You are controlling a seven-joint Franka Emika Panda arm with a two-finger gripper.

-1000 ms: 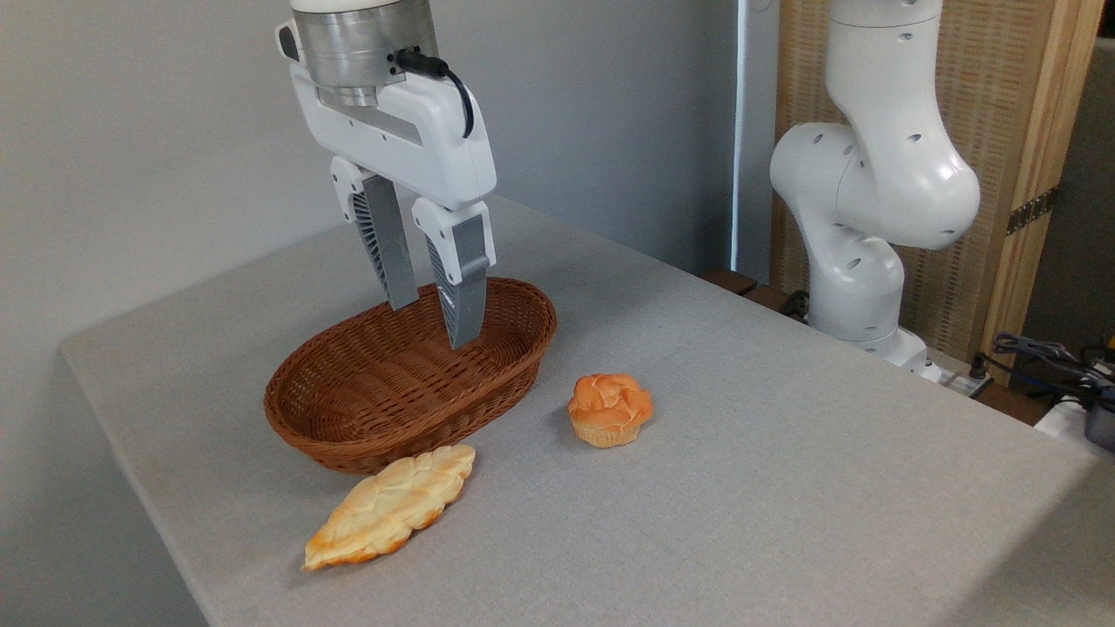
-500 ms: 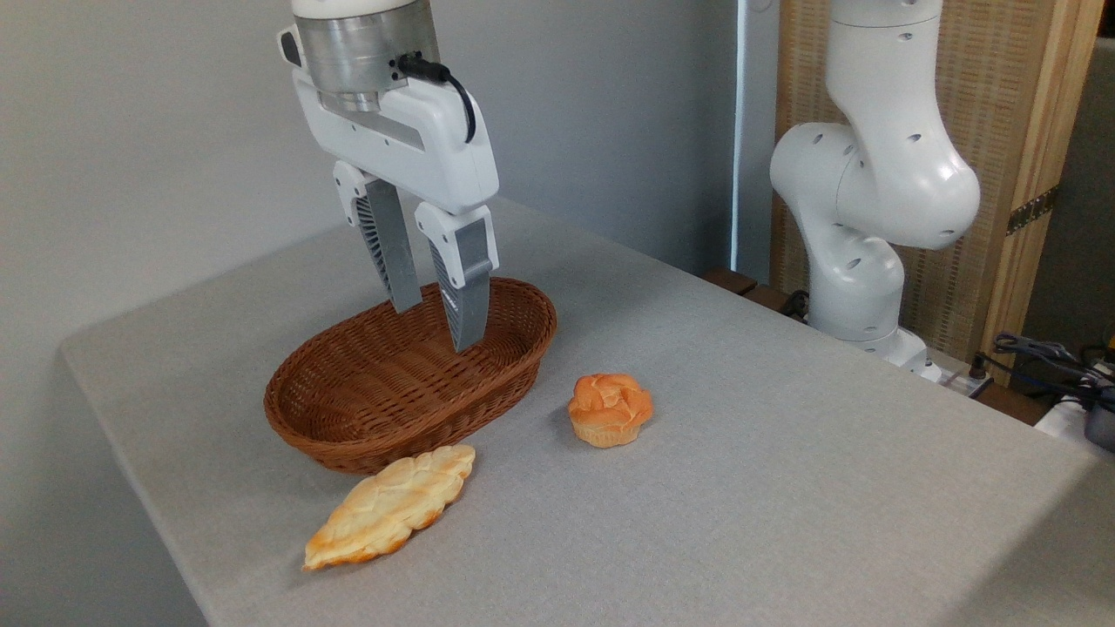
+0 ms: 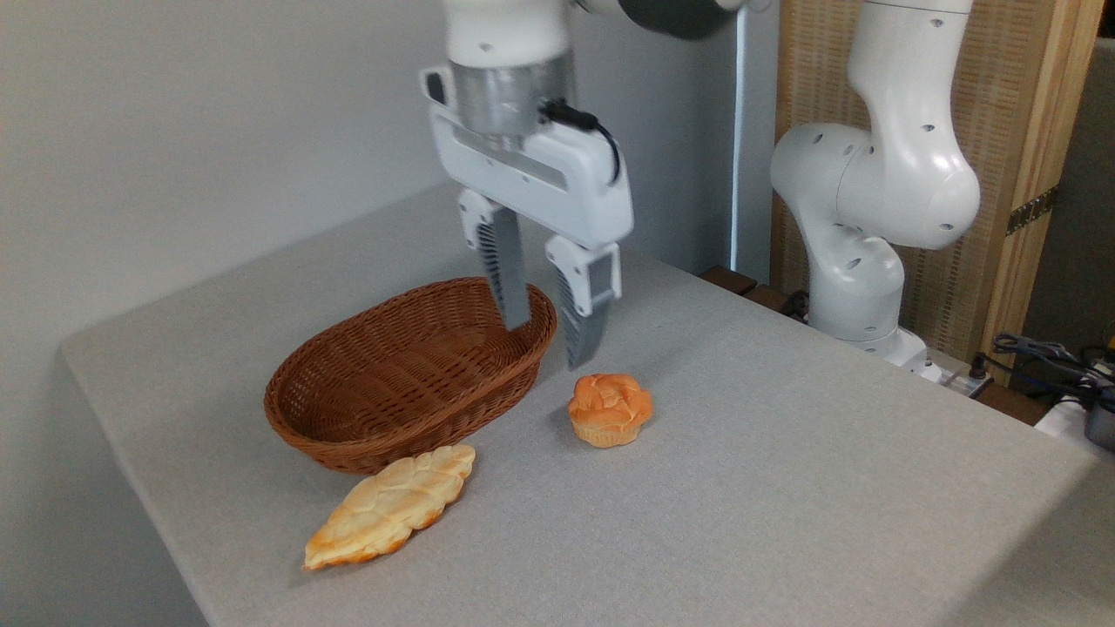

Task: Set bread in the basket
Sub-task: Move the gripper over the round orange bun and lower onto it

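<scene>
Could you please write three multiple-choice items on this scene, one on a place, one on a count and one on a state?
1. Where does the bun sit?
A. inside the basket
B. on the table, right of the basket
C. between the fingers

2. How many bread pieces lie on the table?
A. one
B. two
C. three

3. What is the state of the gripper?
A. open and empty
B. shut on the bun
C. shut on the basket rim

Answers:
1. B: the bun rests on the grey cloth, apart from the basket, which holds nothing.
2. B: only the bun and the braided loaf, in front of the basket, are there.
3. A: its two fingers stand apart above the table, with nothing between them, just up and left of the bun.
</scene>
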